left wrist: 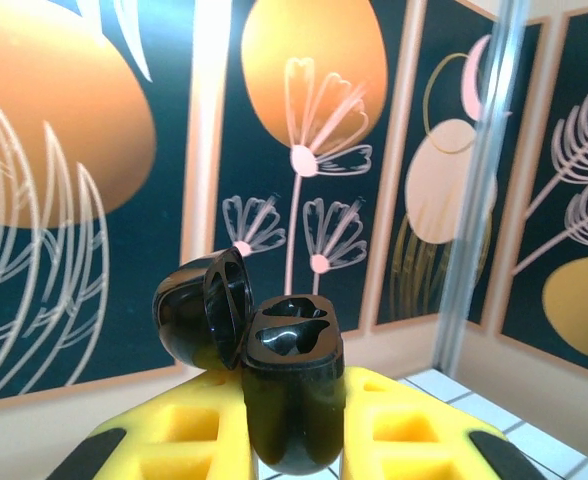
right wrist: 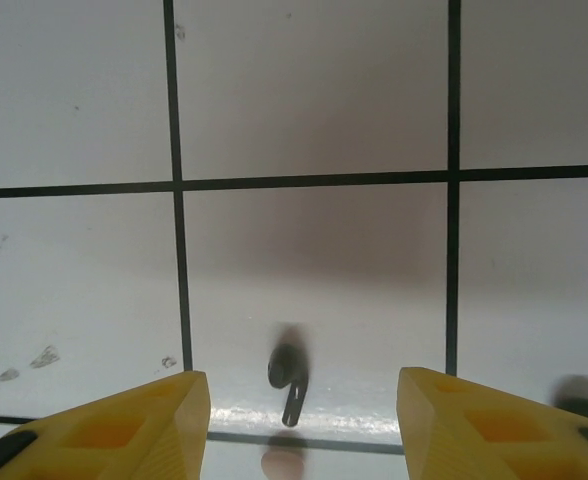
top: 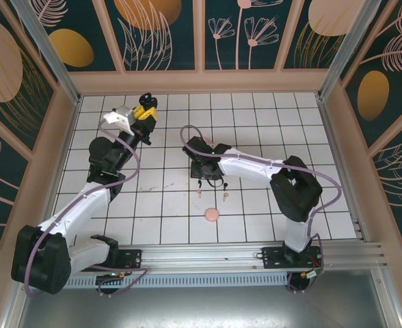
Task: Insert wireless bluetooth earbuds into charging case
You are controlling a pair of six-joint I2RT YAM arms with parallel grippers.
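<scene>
My left fingers (left wrist: pixel 174 440) are clamped on the black case (left wrist: pixel 292 400), one yellow pad on each side of its lower body, and they hold it upright with the painted wall panels (left wrist: pixel 314 120) behind it. The lid (left wrist: pixel 199 315) is swung back on its hinge to the left in my left wrist view. The two sockets in the top of the case show as dark glossy hollows. From above, the case (top: pixel 148 101) sits at the tip of my left arm, well beyond the pink disc (top: pixel 211 216) and off to its left.

My right fingers (right wrist: pixel 124 425) are spread wide apart and grip nothing. They point down at the white tiled tabletop (top: pixel 269 123) and hang close over it, a little beyond the pink disc. A black earbud (right wrist: pixel 290 375) lies on the tabletop in the gap between them, touching neither finger. Its round head is away from me and its short stem points back toward me, next to a dark tile line. Nearer to me than that earbud is a pale peach blob (right wrist: pixel 282 462), too blurred to name. A dark smudge (right wrist: pixel 579 395) beside the other finger is just as unclear.

From above, two pale earbuds lie on the tiles just beyond the pink disc, between it and my right fingers. One (top: pixel 199 193) is slightly left of the disc and one (top: pixel 223 199) slightly right. They lie apart from each other.
</scene>
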